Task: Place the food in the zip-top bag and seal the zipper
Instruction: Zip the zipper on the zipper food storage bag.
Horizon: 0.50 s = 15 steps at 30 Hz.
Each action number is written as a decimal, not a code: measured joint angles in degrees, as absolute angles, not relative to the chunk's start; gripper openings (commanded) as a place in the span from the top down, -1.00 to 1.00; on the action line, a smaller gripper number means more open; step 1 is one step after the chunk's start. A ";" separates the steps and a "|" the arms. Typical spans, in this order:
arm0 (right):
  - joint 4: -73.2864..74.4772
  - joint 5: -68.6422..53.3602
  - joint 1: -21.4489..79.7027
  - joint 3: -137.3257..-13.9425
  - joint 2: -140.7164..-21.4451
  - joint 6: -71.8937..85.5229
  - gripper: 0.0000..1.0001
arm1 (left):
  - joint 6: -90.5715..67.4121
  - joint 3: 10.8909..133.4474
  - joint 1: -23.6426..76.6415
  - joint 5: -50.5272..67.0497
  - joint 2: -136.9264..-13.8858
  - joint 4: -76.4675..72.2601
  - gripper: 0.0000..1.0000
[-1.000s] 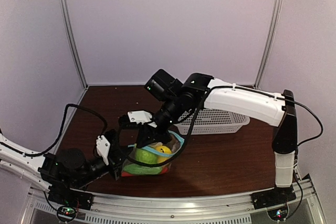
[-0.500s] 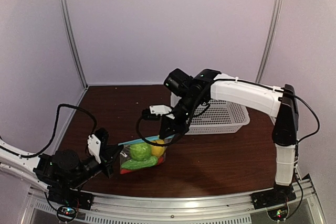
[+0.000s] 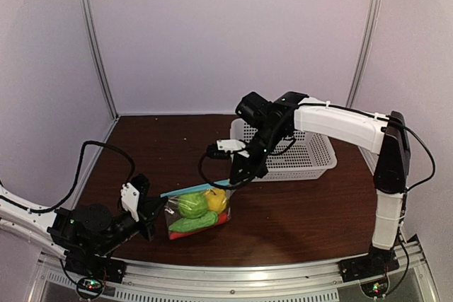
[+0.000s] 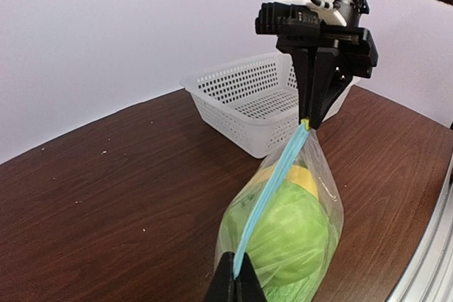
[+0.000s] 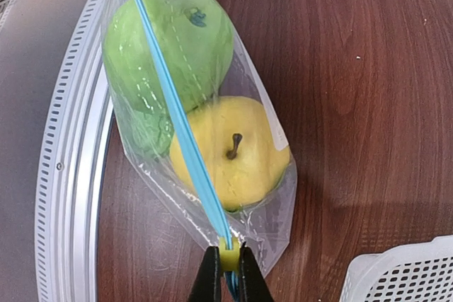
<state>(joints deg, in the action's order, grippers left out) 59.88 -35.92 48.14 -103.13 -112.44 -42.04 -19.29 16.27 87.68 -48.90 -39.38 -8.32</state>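
The clear zip-top bag (image 3: 195,208) hangs stretched between my two grippers just above the table. It holds the green apple (image 5: 173,33), the yellow fruit (image 5: 226,150) and the green vegetable (image 3: 190,223); a bit of red shows at its bottom. The teal zipper (image 5: 173,107) runs taut along the top. My left gripper (image 4: 237,282) is shut on the zipper's near end. My right gripper (image 5: 226,270) is shut on a small yellow-green slider at the zipper's far end. In the left wrist view the right gripper (image 4: 309,122) stands above the bag (image 4: 283,210).
A white perforated basket (image 3: 301,157) stands at the back right, just behind the right gripper; it also shows in the left wrist view (image 4: 248,100). The table's metal front rail (image 5: 67,175) lies close under the bag. Dark wood table (image 3: 304,210).
My right gripper has slid right along the zipper, away from the left gripper. The bag's mouth, gaping a second ago, is now drawn into a straight closed line. The left gripper barely moved.
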 measured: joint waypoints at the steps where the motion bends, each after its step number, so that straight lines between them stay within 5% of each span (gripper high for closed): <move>1: 59.88 -35.90 48.03 -103.11 -112.44 -42.02 1.00 | -19.33 16.27 87.68 -49.04 -39.66 -8.36 1.00; 15: 59.88 -35.09 46.11 -102.35 -112.42 -41.80 1.00 | -20.05 16.27 86.39 -50.06 -41.95 -8.56 1.00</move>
<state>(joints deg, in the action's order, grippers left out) 59.88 -35.09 46.11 -102.35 -112.42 -41.80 -20.05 16.27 86.39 -50.06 -41.95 -8.56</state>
